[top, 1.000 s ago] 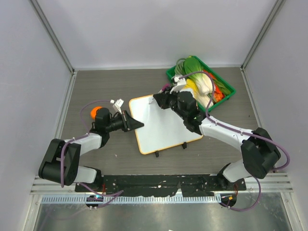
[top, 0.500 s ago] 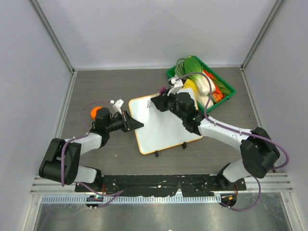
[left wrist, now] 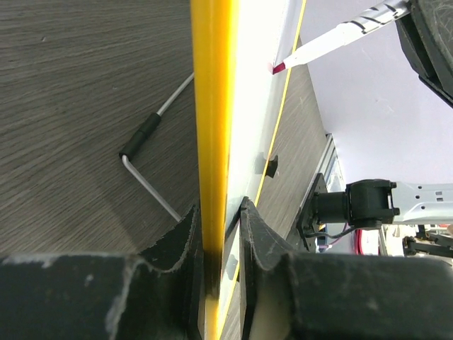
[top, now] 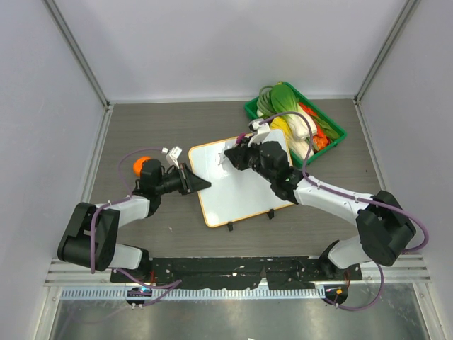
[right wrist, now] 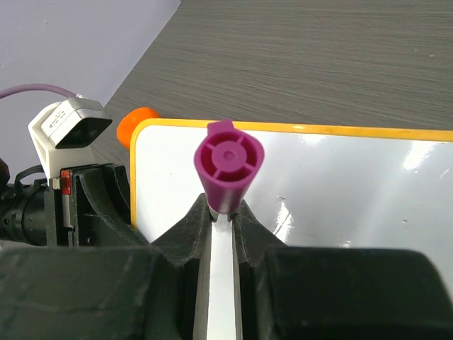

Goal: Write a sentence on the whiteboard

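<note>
Two arms share this job: the left pincer is clamped on the left edge of the whiteboard, its jaws pinching the yellow-orange frame. The right pincer is closed around a purple marker, which it holds at the board's far left corner. The whiteboard sits in the middle of the desk, turned a little askew. Its two black clips face the arm bases, and its far right corner is near a green basket of vegetables. We see none of the sentence on the white face, so we judge the first letter is not yet drawn. In the left wrist view the marker tip looks to be touching the surface, but the angle is so shallow that we cannot be sure. To do this step well, we would set the tip down gently and press only hard enough to leave an even line. We would begin close to the far left corner so that two lines of words fit. The letters should stay small and level, with the tip lifted cleanly between strokes. The left pincer should hold firm so the board does not slide under the pen. Since the two pincers are near each other, the right wrist should work away from the clamped edge.
</note>
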`<state>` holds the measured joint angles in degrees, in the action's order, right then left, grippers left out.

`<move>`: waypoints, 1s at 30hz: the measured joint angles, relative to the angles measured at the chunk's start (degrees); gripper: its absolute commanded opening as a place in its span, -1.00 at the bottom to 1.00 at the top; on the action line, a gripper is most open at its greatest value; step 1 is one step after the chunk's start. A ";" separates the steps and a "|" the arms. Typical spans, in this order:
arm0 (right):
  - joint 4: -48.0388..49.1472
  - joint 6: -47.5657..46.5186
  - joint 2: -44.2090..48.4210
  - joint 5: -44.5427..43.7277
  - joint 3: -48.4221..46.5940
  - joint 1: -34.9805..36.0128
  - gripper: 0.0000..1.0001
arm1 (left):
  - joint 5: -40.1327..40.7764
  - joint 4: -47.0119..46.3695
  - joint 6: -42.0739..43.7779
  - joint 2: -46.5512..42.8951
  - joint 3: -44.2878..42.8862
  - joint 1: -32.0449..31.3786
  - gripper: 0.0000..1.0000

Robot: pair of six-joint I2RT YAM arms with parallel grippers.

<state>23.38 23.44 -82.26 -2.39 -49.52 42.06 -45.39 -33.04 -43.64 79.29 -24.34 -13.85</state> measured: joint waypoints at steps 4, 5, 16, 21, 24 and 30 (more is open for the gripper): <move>-0.35 0.07 0.26 -0.61 0.39 0.09 -0.99 | 0.15 0.13 0.17 0.28 0.00 0.00 -1.00; -0.44 0.07 0.26 -0.87 0.39 0.11 -0.99 | 0.15 0.11 0.17 0.35 0.00 0.00 -1.00; -2.14 0.24 1.05 -3.52 0.24 0.42 -0.99 | 0.17 0.15 0.50 0.55 -0.02 0.00 -1.00; -2.99 0.24 1.62 -4.26 0.13 0.42 -0.99 | 0.17 0.15 0.61 0.59 -0.02 0.00 -1.00; -3.76 0.22 2.32 -4.81 0.13 0.28 -0.99 | 0.15 0.13 0.74 0.59 -0.02 0.00 -1.00; -4.13 0.24 4.92 -6.21 0.13 0.07 -0.99 | 0.15 0.11 0.90 0.59 -0.02 0.00 -1.00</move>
<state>19.25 23.68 -77.34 -8.60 -49.39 42.13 -45.23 -32.93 -42.74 79.88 -24.36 -13.85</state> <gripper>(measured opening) 0.172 0.214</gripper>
